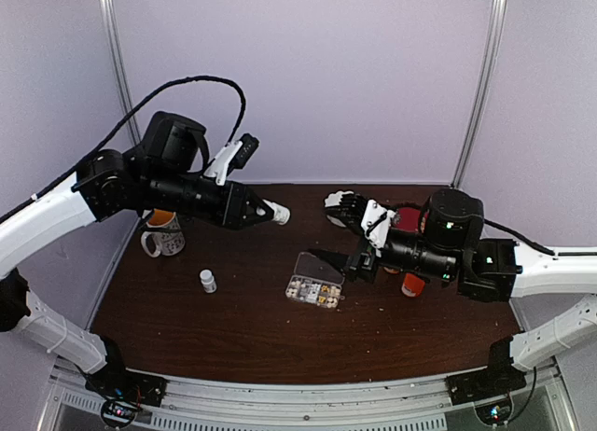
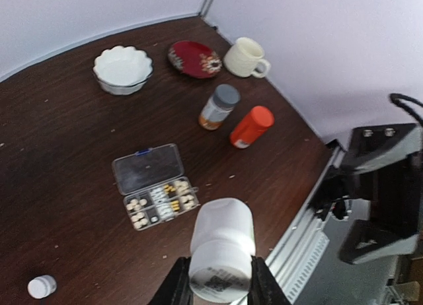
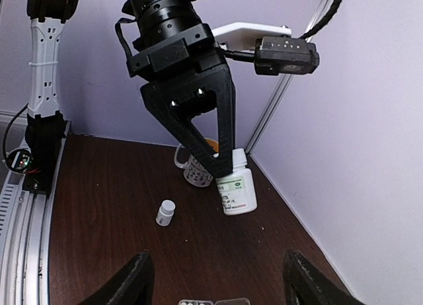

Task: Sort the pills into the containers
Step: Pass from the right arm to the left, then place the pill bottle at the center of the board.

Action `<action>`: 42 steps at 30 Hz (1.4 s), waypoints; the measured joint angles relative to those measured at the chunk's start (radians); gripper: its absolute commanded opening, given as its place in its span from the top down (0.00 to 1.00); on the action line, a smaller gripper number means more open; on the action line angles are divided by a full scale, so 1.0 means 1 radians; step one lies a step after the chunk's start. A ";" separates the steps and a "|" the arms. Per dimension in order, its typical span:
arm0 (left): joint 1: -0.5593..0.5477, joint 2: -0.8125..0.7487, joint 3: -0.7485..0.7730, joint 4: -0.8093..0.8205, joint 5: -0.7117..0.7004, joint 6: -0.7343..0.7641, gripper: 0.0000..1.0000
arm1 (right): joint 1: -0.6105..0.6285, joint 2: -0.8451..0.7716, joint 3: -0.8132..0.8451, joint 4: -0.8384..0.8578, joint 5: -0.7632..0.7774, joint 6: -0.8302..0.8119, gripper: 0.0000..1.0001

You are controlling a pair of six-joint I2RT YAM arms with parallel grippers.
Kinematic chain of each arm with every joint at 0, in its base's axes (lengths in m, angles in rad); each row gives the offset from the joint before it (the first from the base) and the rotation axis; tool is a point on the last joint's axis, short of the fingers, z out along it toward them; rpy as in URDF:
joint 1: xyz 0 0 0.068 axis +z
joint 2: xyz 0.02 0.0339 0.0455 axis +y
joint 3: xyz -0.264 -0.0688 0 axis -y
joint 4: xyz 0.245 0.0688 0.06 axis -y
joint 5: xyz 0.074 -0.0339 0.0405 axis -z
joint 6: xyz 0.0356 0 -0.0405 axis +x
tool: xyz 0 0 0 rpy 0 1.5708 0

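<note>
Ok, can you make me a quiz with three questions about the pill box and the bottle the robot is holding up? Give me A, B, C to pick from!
1. Where is the pill box? A on the table; B inside a mug; C held up in the air.
2. What colour is the bottle in the left tool? A orange; B white; C blue.
3. How is the pill box's lid? A shut; B open; C gone.

Answers: 1 A, it lies flat on the brown top between the arms. 2 B, the tool clamps a white bottle. 3 B, the lid is folded back and the compartments show.
</note>
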 measured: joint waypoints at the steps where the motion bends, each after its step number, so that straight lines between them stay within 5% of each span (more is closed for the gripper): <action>1: 0.003 0.019 0.005 -0.024 -0.041 0.012 0.80 | 0.000 -0.006 -0.015 0.000 0.010 0.014 0.31; 7: 0.038 0.180 0.016 -0.121 -0.168 0.063 0.80 | -0.007 -0.019 -0.082 -0.016 0.080 0.138 0.30; 17: 0.089 0.473 0.072 -0.219 -0.178 0.097 0.82 | -0.032 0.007 -0.171 -0.086 0.156 0.382 0.30; 29: 0.091 0.621 0.048 -0.216 -0.174 0.099 0.78 | -0.033 0.011 -0.254 -0.059 0.168 0.492 0.30; 35: 0.091 0.655 0.006 -0.184 -0.173 0.087 0.44 | -0.033 0.014 -0.254 -0.045 0.169 0.504 0.30; 42: 0.091 0.649 -0.034 -0.146 -0.179 0.078 0.29 | -0.033 0.016 -0.254 -0.036 0.169 0.505 0.30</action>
